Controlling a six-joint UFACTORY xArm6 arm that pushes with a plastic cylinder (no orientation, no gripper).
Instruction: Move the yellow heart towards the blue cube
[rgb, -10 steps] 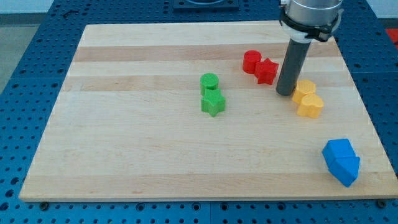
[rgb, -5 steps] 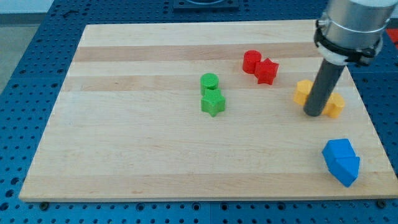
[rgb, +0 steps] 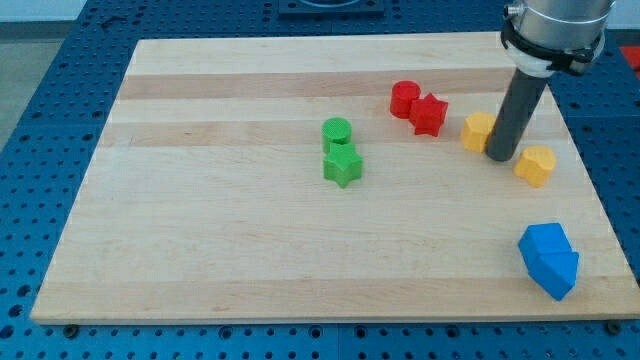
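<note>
The yellow heart (rgb: 535, 165) lies at the view's right, apart from the other yellow block (rgb: 477, 131), whose shape I cannot make out. My tip (rgb: 501, 156) stands between the two, just right of the yellow block and left of the heart. Two blue blocks sit together at the lower right: one (rgb: 545, 244) and a second (rgb: 557, 273) below it. I cannot tell which is the cube. The heart is well above them.
A red cylinder (rgb: 405, 98) and a red star (rgb: 428, 114) touch each other left of the tip. A green cylinder (rgb: 337, 132) and a green star (rgb: 342, 165) sit together near the board's middle. The board's right edge (rgb: 585, 170) is close to the heart.
My tip swept right through the yellow pair, then drew back a little toward the far side. The two yellow blocks were split: the heart slid right, the other slid left and up.
</note>
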